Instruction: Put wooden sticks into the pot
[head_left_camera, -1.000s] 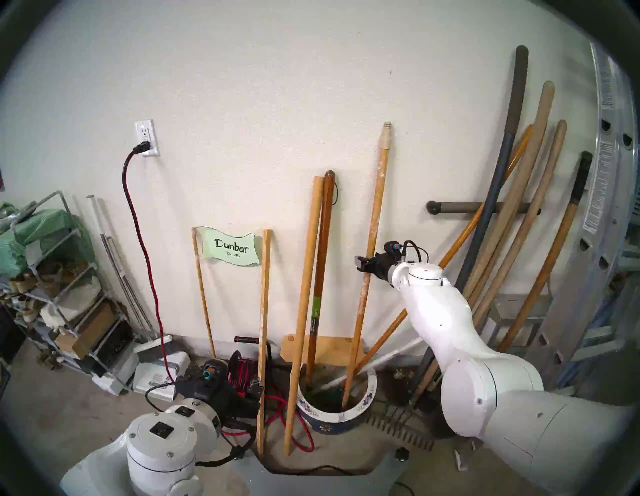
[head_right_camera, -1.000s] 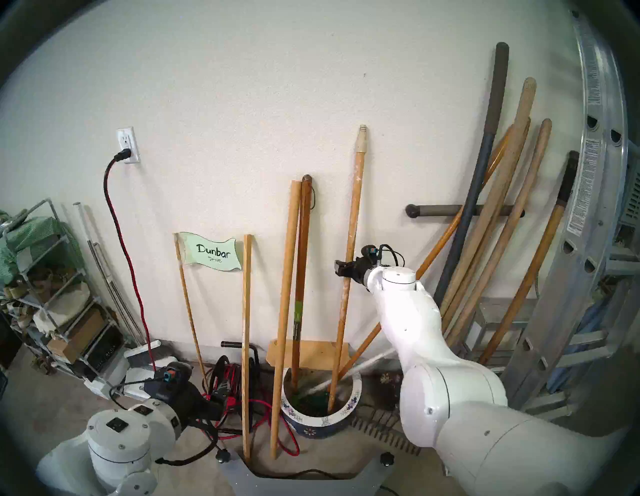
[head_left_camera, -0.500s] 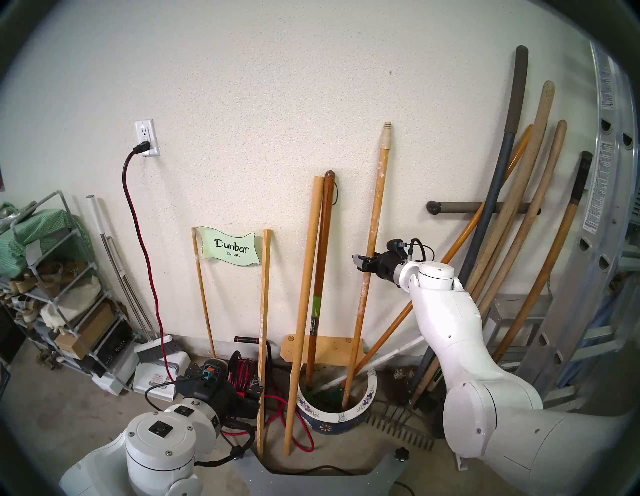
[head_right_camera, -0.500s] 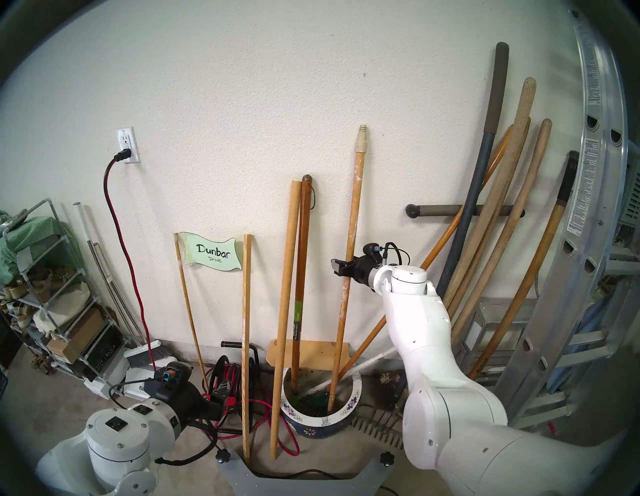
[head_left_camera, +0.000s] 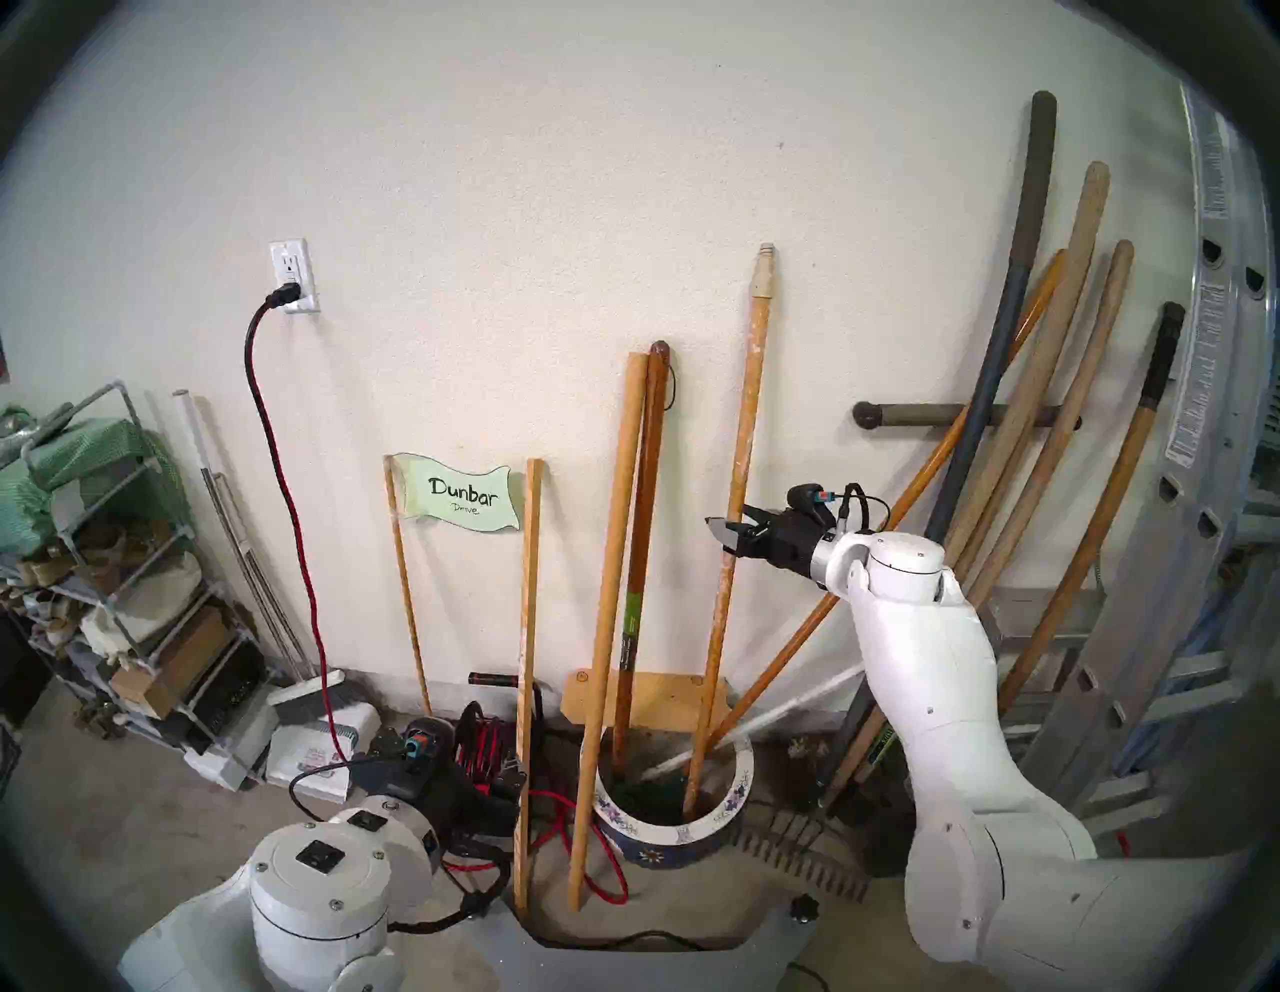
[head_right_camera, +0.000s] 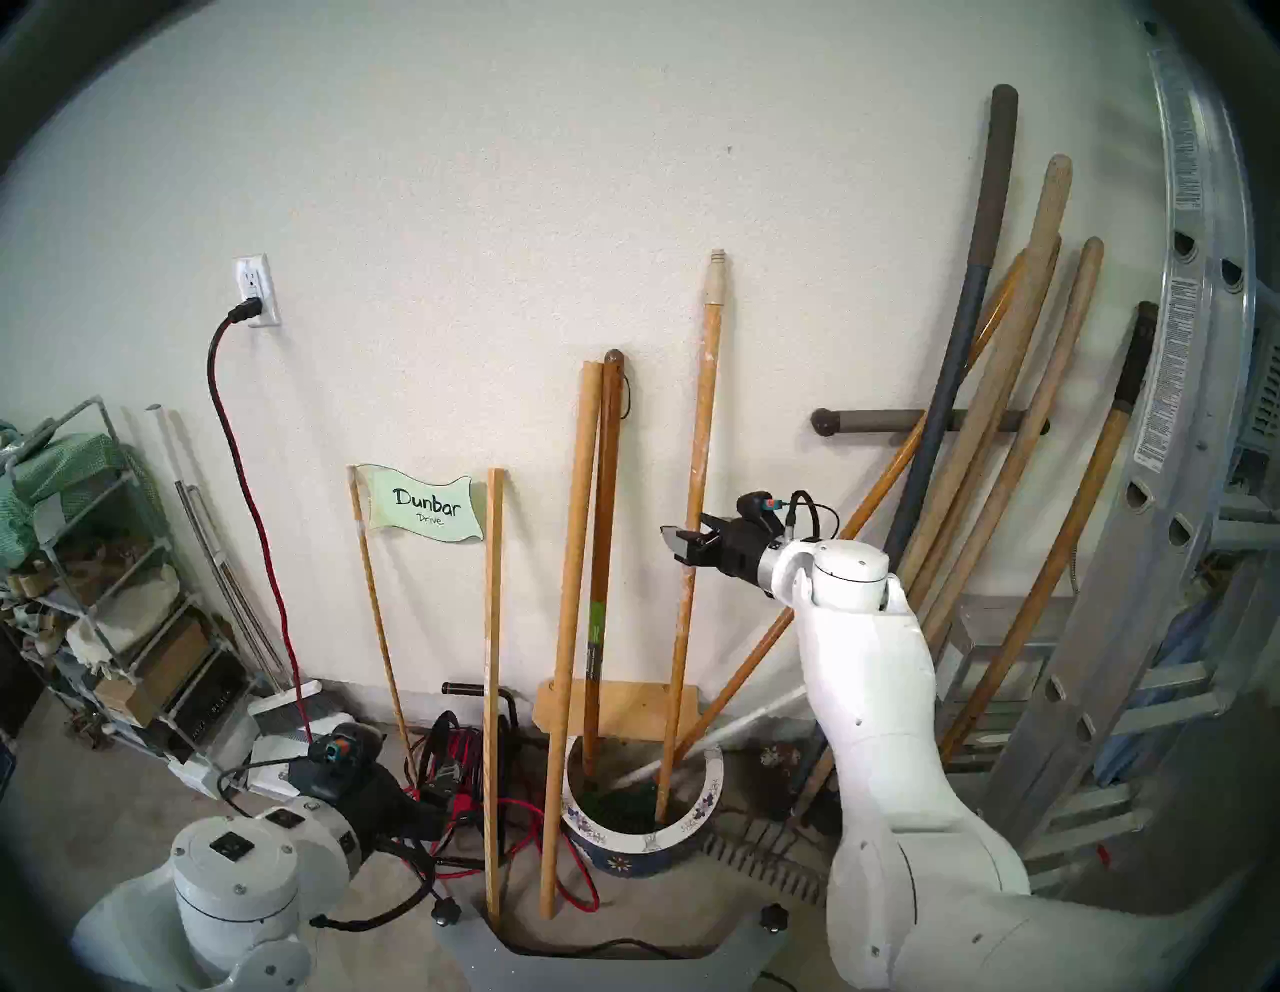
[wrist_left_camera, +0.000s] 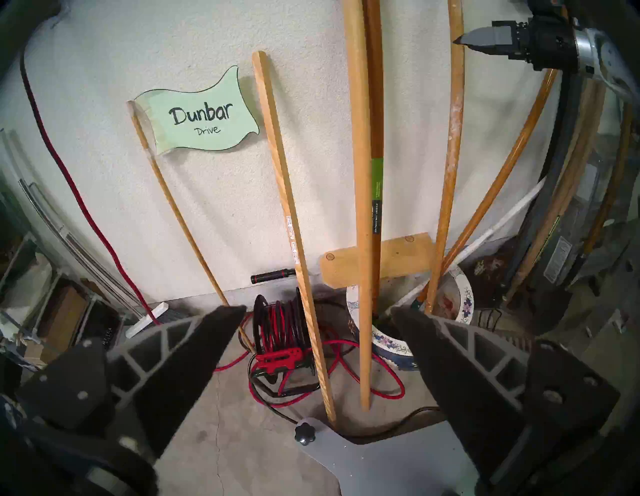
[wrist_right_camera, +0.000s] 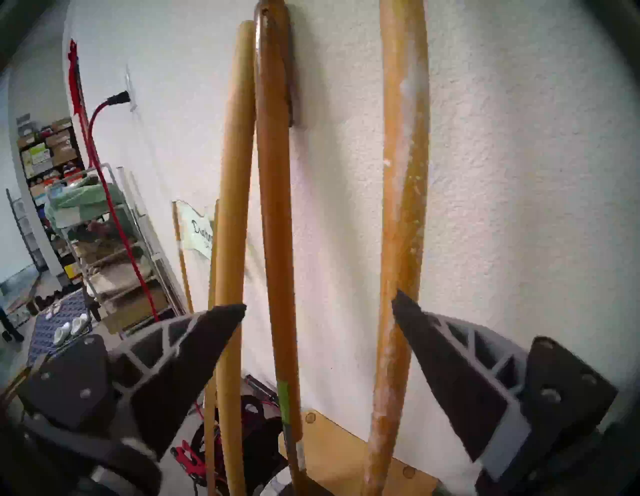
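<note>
The paint-flecked wooden stick (head_left_camera: 744, 443) with a cream threaded tip stands in the pot (head_left_camera: 675, 833) and leans on the wall. My right gripper (head_left_camera: 734, 530) is open, one finger on each side of this stick at mid-height; the right wrist view shows the stick (wrist_right_camera: 403, 173) close to the right finger. The plain flat-ended stick (head_left_camera: 613, 589) stands on the floor just left of the pot, outside it, its top against the wall. My left gripper (wrist_left_camera: 318, 311) is open and empty, well above the floor, facing both sticks.
A dark brown handle with a green label (head_left_camera: 637, 554), an orange handle (head_left_camera: 831, 609) and a white pipe sit in the pot. A thin square stick (head_left_camera: 528, 623), a Dunbar sign (head_left_camera: 460, 495) and a cord reel (head_left_camera: 485, 748) stand left. A rake (head_left_camera: 796, 866), leaning tools (head_left_camera: 1039, 450) and a ladder (head_left_camera: 1212, 415) are right.
My right gripper's jaws have spread apart around the paint-flecked stick and the right wrist has drawn back to the right. The stick's top has tipped slightly left. The left arm is still.
</note>
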